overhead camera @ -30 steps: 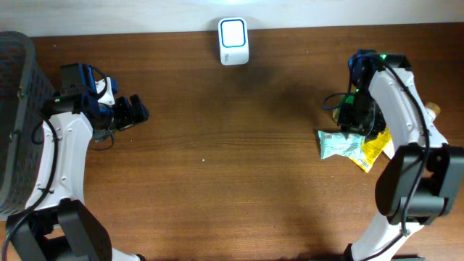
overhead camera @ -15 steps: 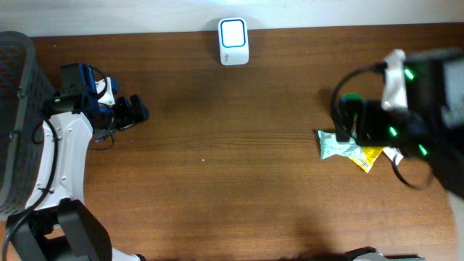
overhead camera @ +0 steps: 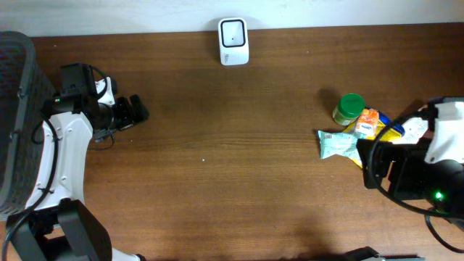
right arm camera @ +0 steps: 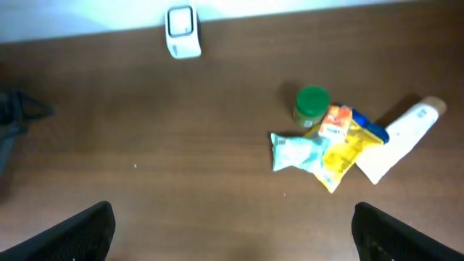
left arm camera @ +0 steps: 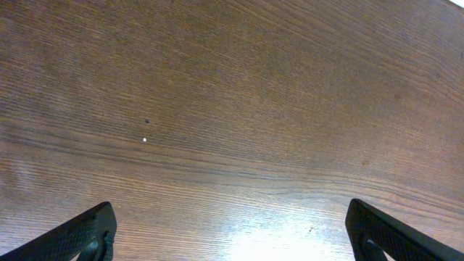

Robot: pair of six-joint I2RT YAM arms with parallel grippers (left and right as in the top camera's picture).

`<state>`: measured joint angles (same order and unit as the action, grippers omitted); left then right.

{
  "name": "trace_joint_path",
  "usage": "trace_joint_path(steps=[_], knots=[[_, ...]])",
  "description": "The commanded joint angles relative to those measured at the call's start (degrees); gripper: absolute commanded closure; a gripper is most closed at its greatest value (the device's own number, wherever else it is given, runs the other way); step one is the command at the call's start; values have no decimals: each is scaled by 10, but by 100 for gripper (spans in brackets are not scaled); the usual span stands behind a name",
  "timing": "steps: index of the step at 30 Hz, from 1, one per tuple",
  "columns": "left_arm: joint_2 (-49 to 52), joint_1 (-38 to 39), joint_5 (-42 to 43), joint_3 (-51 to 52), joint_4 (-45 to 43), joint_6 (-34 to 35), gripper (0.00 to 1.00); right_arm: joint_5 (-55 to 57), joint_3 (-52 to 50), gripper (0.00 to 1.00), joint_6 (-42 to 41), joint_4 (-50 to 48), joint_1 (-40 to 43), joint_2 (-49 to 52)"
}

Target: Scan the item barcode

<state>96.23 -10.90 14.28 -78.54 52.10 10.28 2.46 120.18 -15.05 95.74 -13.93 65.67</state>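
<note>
While the right hand (right arm camera: 232, 217) hung high over the desk's (overhead camera: 239, 167) near right corner, fingers spread wide and holding nothing, the items lay heaped by the right edge: a pale green pouch (overhead camera: 338, 143) touching a yellow packet (right arm camera: 338, 158), then an orange packet (overhead camera: 368, 123), a white tube (right arm camera: 409, 127) and a green-lidded jar (overhead camera: 349, 107). Near the left edge, the left hand (overhead camera: 139, 111) gaped empty. At mid far edge stood the scanner (overhead camera: 233, 41).

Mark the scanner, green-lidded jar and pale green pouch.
scanner (overhead camera: 233, 34), overhead view, its dark window.
green-lidded jar (overhead camera: 352, 104), overhead view, middle of lid.
pale green pouch (overhead camera: 338, 144), overhead view, centre of pack.
</note>
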Motion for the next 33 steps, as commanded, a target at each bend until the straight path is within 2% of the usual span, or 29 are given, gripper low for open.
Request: trace_joint_path(steps=[1, 3, 6, 11, 15, 16, 22, 27, 33], knots=[[9, -2, -2, 1, 0, -1, 1, 52, -2, 2, -3, -23, -3, 1], [9, -2, -2, 1, 0, -1, 1, 75, -15, 2, 21, -58, -2, -2], [9, -2, -2, 1, 0, -1, 1, 72, -54, 2, 116, -150, -2, -16], [9, -2, -2, 1, 0, -1, 1, 36, -213, 2, 183, -347, 28, -91], [9, -2, -2, 1, 0, -1, 1, -38, -428, 2, 193, -535, 82, -200], [9, -2, -2, 1, 1, -1, 1, -44, -463, 2, 193, -562, 88, -219], [9, -2, -2, 1, 0, -1, 1, -51, -824, 2, 193, -825, 104, -427], [9, -2, -2, 1, 0, -1, 1, -56, -1014, 2, 193, -943, 104, -546], [9, -2, -2, 1, 0, -1, 1, -71, -1151, 2, 191, -981, 102, -650]])
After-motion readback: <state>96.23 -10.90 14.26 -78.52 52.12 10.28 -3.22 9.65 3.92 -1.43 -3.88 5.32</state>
